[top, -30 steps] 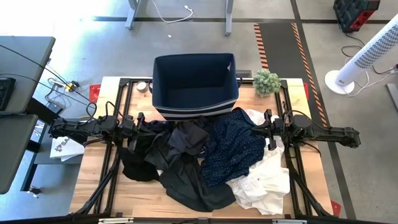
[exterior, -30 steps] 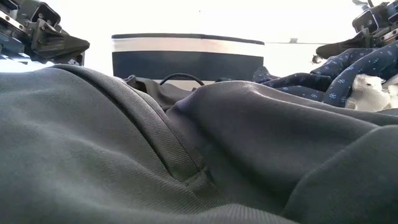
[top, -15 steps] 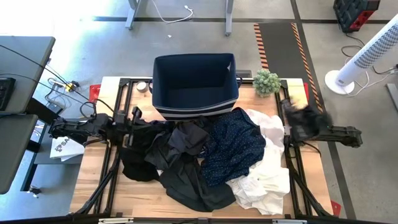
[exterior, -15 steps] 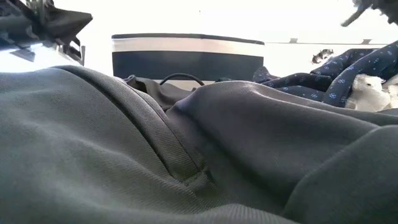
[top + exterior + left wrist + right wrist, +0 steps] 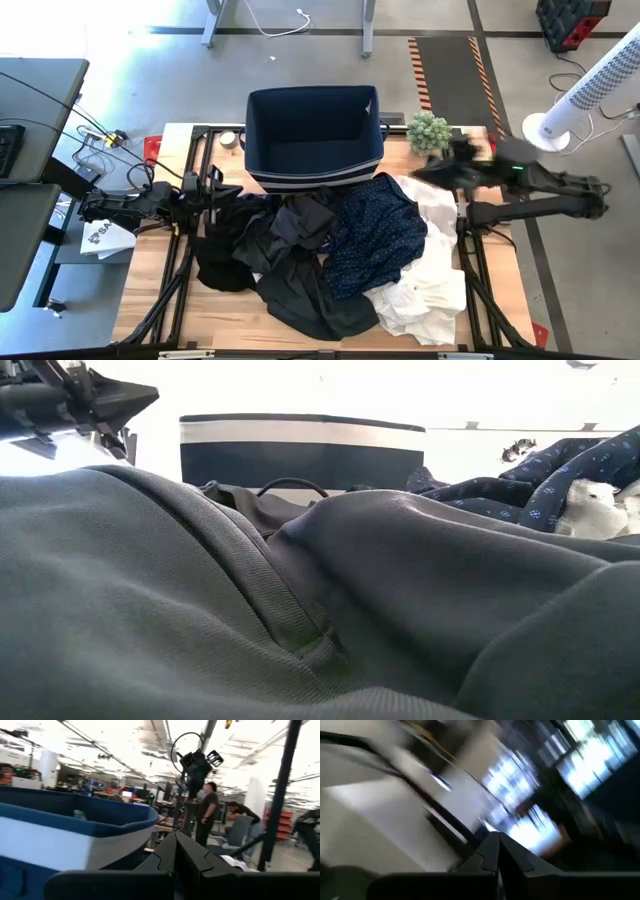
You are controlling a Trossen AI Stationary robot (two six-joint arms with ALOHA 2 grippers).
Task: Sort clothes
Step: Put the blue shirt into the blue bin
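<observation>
Clothes heap: a loose pile of soft fabric clothes [image 5: 330, 255] is lying across the middle of the pale wooden tabletop [image 5: 150, 315], just in front of the bin.
Black garments: several crumpled black fabric pieces [image 5: 285, 270] are filling the left and centre of the heap; in the low view one grey-black fold [image 5: 250, 610] is sitting right against the lens.
Navy garment: a dark navy cloth with tiny pale speckles [image 5: 375, 235] is spreading over the heap's right half, overlapping the black pieces and the white ones.
White garments: large rumpled white fabric pieces [image 5: 425, 285] are lying at the right and front-right edge of the heap, partly under the navy cloth.
Bin: a rectangular navy fabric bin with white stripes [image 5: 315, 135] is standing upright at the back of the tabletop, touching the heap's rear edge (nothing is showing inside it from above).
Left hand: the left hand [image 5: 222, 189] is hanging by the left edge of the heap, its dark fingers [image 5: 192, 857] pressed together and holding nothing.
Right hand: the right hand [image 5: 425, 175] is hanging above the heap's back-right corner, blurred in the high view, its fingers [image 5: 487, 855] closed and empty.
Plant: a small green potted plant [image 5: 428, 130] is sitting just right of the bin.
</observation>
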